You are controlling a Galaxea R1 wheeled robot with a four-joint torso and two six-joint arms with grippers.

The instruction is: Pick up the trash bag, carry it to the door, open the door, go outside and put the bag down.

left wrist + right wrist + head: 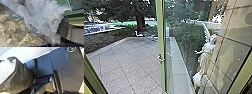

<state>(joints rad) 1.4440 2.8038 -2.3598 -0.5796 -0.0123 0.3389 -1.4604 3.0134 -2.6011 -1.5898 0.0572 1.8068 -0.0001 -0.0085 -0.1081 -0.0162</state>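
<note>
Trash bag (21,77) beside the robot's dark plate (67,70), clear plastic (48,17) near the left hand, either hand's grip impossible to tell, glass door (161,45) near, paved yard (126,62) beyond

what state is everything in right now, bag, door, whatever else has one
glass door: open
door handle: pressed or not, can't tell
trash bag: filled, plastic creased; tied or not, can't tell
paved yard: daylit
hedge: in leaf

Paving slabs (126,62) spread before the tree trunk (140,23), bordered by a pale curb (107,46). Near the trunk sits a blurred white thing (138,34).
</note>
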